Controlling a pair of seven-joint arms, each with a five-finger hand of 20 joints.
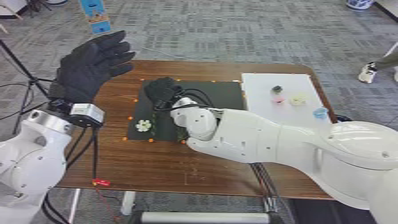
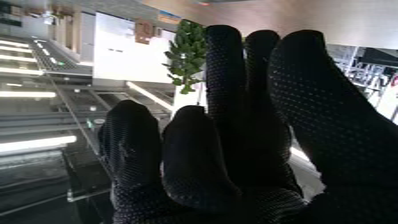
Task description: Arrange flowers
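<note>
In the head view, my left hand [image 1: 89, 65] is raised beyond the table's left edge, fingers straight and empty. My right hand [image 1: 161, 92] is over the upper left part of the black mat [image 1: 226, 92]. A white flower [image 1: 144, 125] with some green lies on the mat's lower left, below that hand and apart from it. In the right wrist view, my right hand [image 2: 244, 125] has its fingers partly curled. Green leaves [image 2: 187, 55] show behind the fingers; whether they belong to a flower stem or a plant in the room, I cannot tell.
On the right of the brown table [image 1: 222, 172], a white board [image 1: 271, 80] bears a dark green piece [image 1: 277, 89], a pink piece [image 1: 278, 100], a pale yellow piece [image 1: 298, 100] and a light blue piece [image 1: 321, 113]. My right forearm crosses the table's right half.
</note>
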